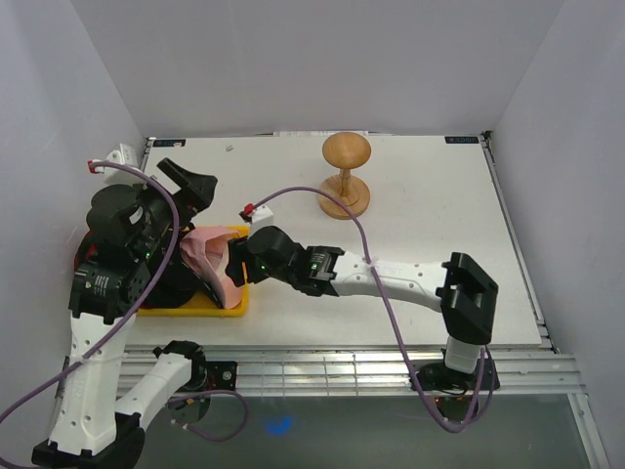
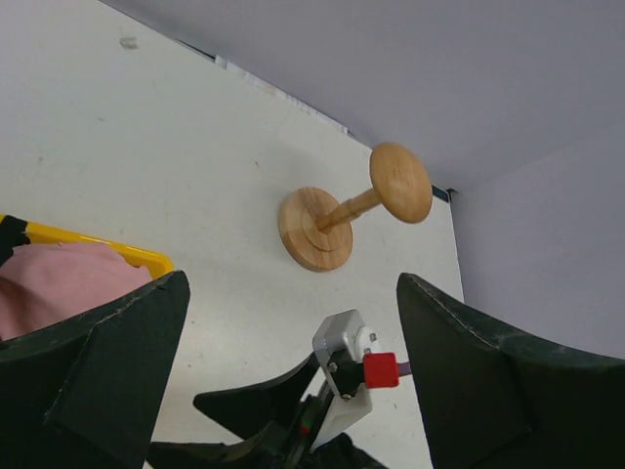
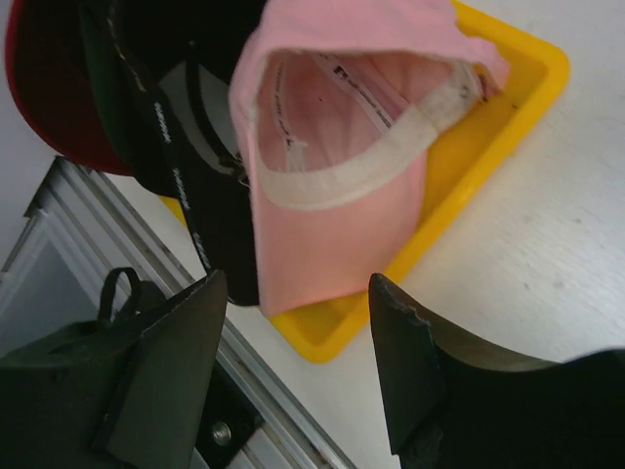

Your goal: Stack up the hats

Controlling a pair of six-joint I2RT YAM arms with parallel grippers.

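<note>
From above, your right gripper [image 1: 237, 264] is at the edge of the yellow tray [image 1: 187, 309], just beside the pink hat [image 1: 206, 246] lying in it. The left wrist view shows the left gripper [image 2: 293, 283] spread wide, empty, facing the wooden stand [image 2: 344, 210]. In the right wrist view the right jaws gape, nothing held: slip one finger inside the pink crown, one outside, clear of the tray rim. That hat lies upturned, sweatband showing, against dark hats [image 3: 186, 156] and a red hat [image 3: 44, 88].

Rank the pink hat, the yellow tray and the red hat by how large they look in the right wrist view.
1. pink hat
2. yellow tray, though hats hide much of it
3. red hat, only a sliver showing
</note>
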